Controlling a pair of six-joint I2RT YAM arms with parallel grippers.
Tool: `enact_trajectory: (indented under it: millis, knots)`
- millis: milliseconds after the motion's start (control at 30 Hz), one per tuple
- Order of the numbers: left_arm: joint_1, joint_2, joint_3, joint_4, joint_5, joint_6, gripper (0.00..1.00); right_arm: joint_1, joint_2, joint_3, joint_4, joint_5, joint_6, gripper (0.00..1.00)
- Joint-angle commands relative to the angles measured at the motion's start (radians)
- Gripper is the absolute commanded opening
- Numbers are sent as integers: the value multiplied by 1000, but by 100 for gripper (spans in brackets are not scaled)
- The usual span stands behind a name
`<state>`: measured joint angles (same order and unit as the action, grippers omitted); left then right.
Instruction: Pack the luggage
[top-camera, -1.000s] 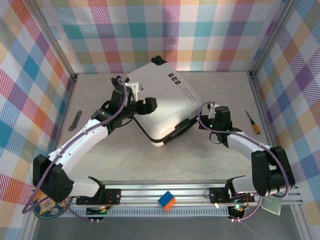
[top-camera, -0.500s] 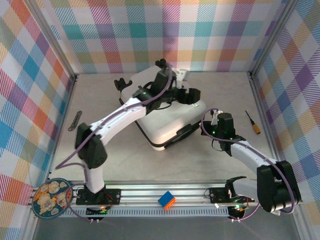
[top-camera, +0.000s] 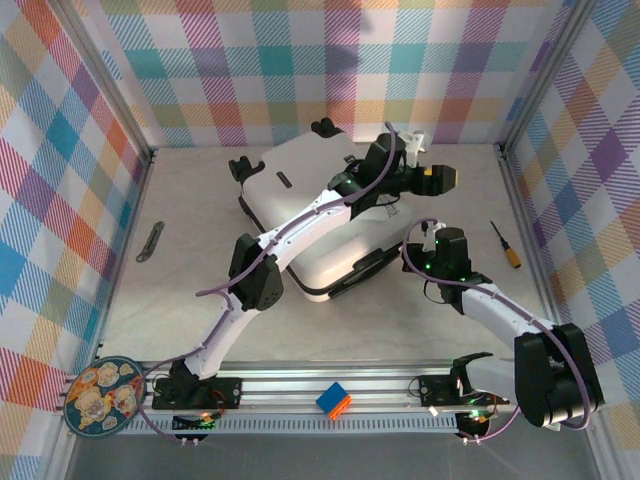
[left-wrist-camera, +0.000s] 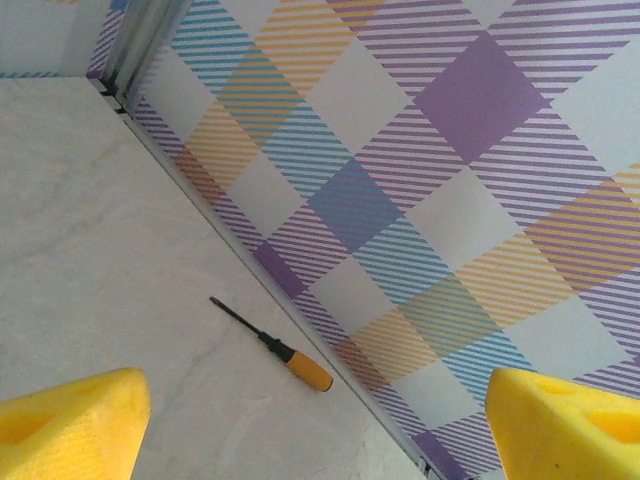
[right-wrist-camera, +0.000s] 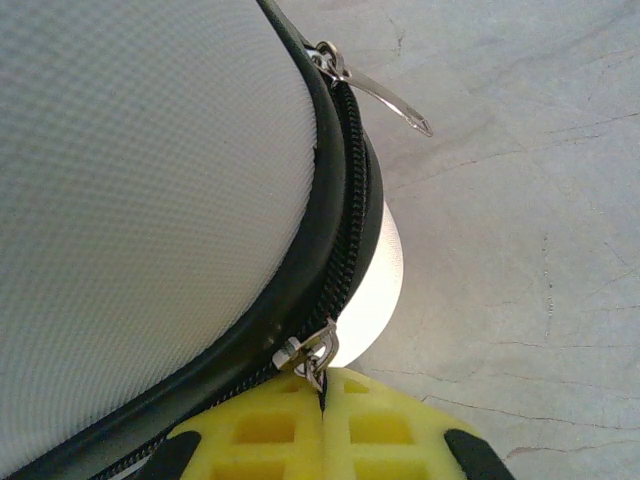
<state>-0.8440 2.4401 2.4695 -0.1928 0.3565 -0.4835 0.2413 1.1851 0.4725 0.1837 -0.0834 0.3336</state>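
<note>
The luggage, a white hard-shell suitcase with a black zipper seam, lies closed in the middle of the table. My left arm reaches across it, and the left gripper hangs past its far right corner. In the left wrist view that gripper is open, yellow fingertips wide apart over bare table. My right gripper is at the luggage's near right corner. In the right wrist view it is shut on a metal zipper pull on the seam of the luggage. A second pull sticks out farther along.
An orange-handled screwdriver lies by the right wall. A dark strip lies at the left. A colour cube and a patterned plate sit at the front rail. Plaid walls enclose three sides.
My left arm has swung from the luggage's left side across its top to the far right, jaws widening a little. The luggage has shifted slightly. The right gripper stays shut at the zipper.
</note>
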Motion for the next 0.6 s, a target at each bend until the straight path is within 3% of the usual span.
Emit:
enact_trajectory:
  millis: [0,233,567]
  knots:
    - [-20,19,22,-12,-33,-42,87,-2,-24,-18,-10,-4,10,0]
    - [-28,35,-18,-24,-29,-61,85,-2,-34,-23,-12,0,10,0]
    - [-33,-42,-101,-255,-148,-7,83,-4,-37,-5,-34,63,-3,0]
